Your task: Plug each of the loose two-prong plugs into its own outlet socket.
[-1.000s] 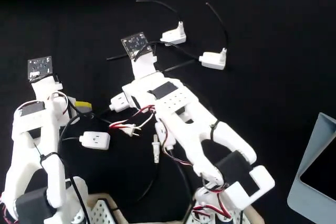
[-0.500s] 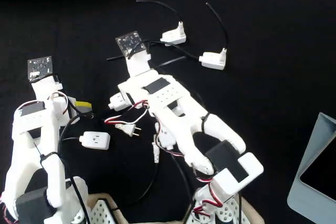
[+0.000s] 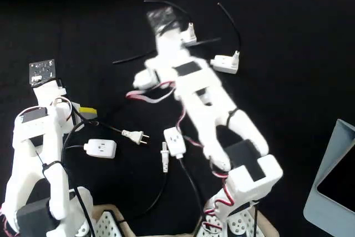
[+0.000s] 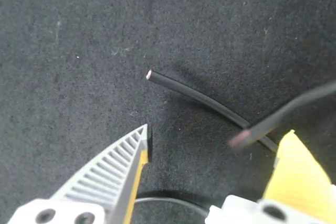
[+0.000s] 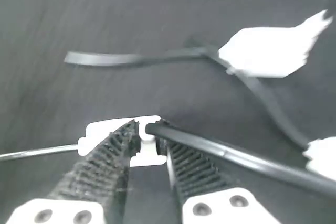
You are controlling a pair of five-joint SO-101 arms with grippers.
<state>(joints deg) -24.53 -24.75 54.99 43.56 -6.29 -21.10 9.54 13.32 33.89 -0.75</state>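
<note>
A black cloth table (image 3: 299, 43) is seen from above, with two white robot arms reaching over it. Near the middle lies a white central outlet socket (image 3: 175, 141), face up on a black cord. Just beside it, on the left arm's side, a pale plug (image 3: 164, 157) lies loose on the cloth. A little farther that way lies a white two-prong plug (image 3: 135, 135), its prongs pointing toward the central outlet socket. Beyond it sits a second outlet socket (image 3: 100, 148). Neither plug is in a socket. The right gripper (image 5: 149, 129) hangs beyond the central outlet socket, toward the table's far edge. Its fingers are clamped on what seems to be a small white plug (image 5: 105, 132) with a black cord, though the picture is smeared there, so its kind is uncertain. Farther out again from the central outlet socket rest a first far plug (image 3: 224, 63) and a second far plug (image 3: 187, 36), both white with black cords. The left gripper (image 4: 218, 134) sits past the second outlet socket, low over bare cloth. Its jaws are spread wide and hold nothing, and a loose black cable end (image 4: 157, 78) lies just ahead of them.
</note>
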